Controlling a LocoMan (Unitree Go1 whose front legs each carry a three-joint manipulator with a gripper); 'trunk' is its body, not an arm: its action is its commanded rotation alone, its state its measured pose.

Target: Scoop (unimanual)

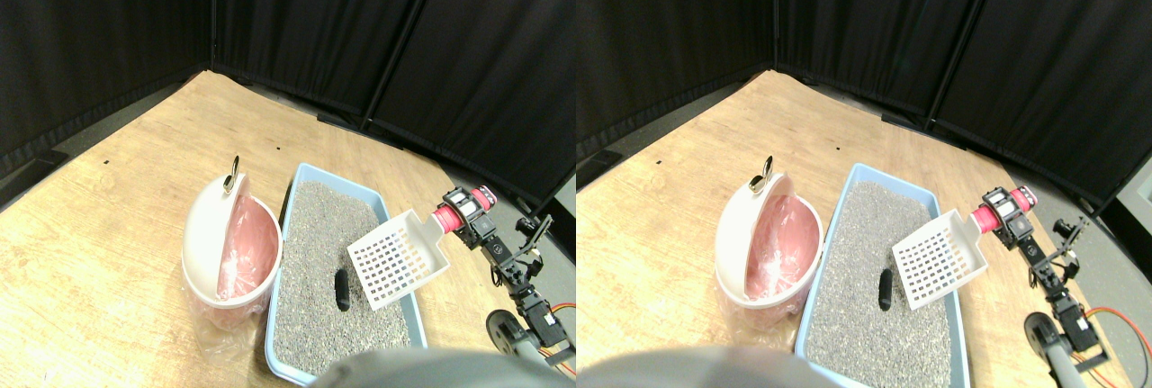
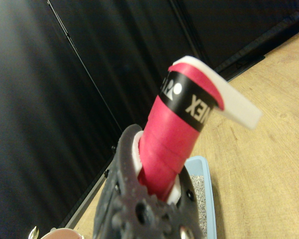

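Note:
A white slotted scoop (image 1: 396,260) hangs tilted above the right side of the blue litter tray (image 1: 310,175), which is filled with grey litter (image 1: 319,226). My right gripper (image 1: 465,215) is shut on the scoop's pink wrapped handle (image 1: 446,219), just past the tray's right rim. A dark oblong lump (image 1: 342,288) lies on the litter just left of the scoop's lower edge. In the wrist view the pink handle (image 2: 169,144) rises out of the dark jaw frame (image 2: 124,189), and a corner of the tray (image 2: 202,167) shows behind it.
A white bin (image 1: 209,244) with a pink liner and a tipped-open lid stands against the tray's left side. Everything sits on a wooden floor (image 1: 108,226) with black curtains behind. The manipulator's arm (image 1: 526,298) and cables occupy the lower right.

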